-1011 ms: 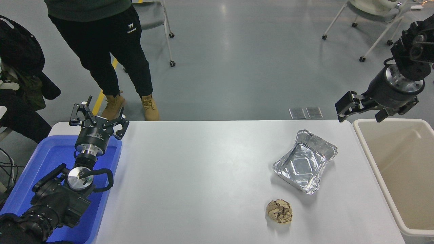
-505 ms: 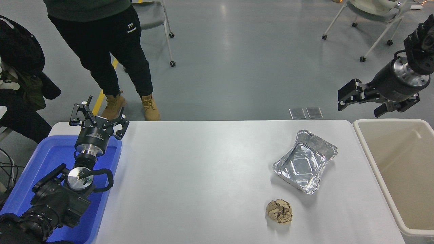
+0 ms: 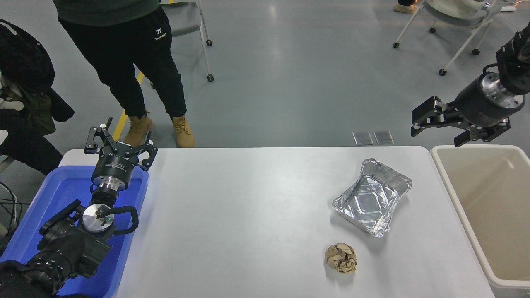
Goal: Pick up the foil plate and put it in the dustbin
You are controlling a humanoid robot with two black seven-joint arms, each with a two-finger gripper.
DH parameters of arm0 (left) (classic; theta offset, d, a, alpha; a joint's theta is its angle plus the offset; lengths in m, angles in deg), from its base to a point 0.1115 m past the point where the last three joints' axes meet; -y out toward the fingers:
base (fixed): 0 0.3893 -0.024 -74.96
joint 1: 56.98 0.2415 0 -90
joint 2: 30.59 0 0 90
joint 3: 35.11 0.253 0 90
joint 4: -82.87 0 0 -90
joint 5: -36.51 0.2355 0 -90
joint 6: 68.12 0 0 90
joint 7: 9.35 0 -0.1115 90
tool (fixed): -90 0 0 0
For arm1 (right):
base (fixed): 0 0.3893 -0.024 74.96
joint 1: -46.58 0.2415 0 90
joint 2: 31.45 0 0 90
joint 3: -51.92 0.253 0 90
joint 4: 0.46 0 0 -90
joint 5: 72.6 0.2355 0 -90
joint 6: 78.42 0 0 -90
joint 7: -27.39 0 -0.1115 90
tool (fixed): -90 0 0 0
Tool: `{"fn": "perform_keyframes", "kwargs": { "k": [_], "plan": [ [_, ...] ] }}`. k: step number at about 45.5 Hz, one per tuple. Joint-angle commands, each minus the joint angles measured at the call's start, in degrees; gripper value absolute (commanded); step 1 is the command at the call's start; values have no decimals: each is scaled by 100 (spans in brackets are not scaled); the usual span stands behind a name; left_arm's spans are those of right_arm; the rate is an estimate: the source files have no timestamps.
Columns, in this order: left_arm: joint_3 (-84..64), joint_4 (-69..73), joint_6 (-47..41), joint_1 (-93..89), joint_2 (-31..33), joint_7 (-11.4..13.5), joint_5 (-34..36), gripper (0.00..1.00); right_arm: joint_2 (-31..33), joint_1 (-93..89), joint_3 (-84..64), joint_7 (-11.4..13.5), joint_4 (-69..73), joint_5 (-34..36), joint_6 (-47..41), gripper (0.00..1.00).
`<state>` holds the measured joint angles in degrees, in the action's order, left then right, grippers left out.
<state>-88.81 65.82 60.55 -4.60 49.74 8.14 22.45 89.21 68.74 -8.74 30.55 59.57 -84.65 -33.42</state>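
The foil plate [image 3: 372, 197], a shiny silver rectangular tray with a crinkled rim, lies upright on the white table [image 3: 248, 215] at its right part. The dustbin [image 3: 488, 207], a large beige bin, stands against the table's right edge. My right gripper [image 3: 435, 131] hangs open and empty in the air above the bin's far left corner, well above and to the right of the foil plate. My left gripper [image 3: 120, 142] is parked open over the far end of the blue tray at the lower left.
A crumpled brown paper ball [image 3: 340, 258] lies in front of the foil plate. A shallow blue tray [image 3: 54, 198] sits at the table's left. A person [image 3: 128, 62] stands beyond the far left corner; wheeled chairs [image 3: 451, 16] stand on the floor behind.
My right gripper rose and shifted a little right, then settled slightly lower, staying open. The foil plate, paper ball and left arm have not moved.
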Motion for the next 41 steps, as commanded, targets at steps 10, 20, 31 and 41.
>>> {"fn": "perform_keyframes", "kwargs": {
  "k": [10,20,31,41],
  "plan": [
    [0,0,0,1,0,0,0,99,-174,-299,1,0,26,-245,0,100],
    [0,0,0,-7,9,0,0,99,-543,-1160,89,0,-36,-447,0,100],
    [0,0,0,1,0,0,0,99,-675,-1986,414,0,-220,-456,1054,100],
    [0,0,0,1,1,0,0,99,-701,-2689,739,0,-703,-439,2003,100]
  ]
}}
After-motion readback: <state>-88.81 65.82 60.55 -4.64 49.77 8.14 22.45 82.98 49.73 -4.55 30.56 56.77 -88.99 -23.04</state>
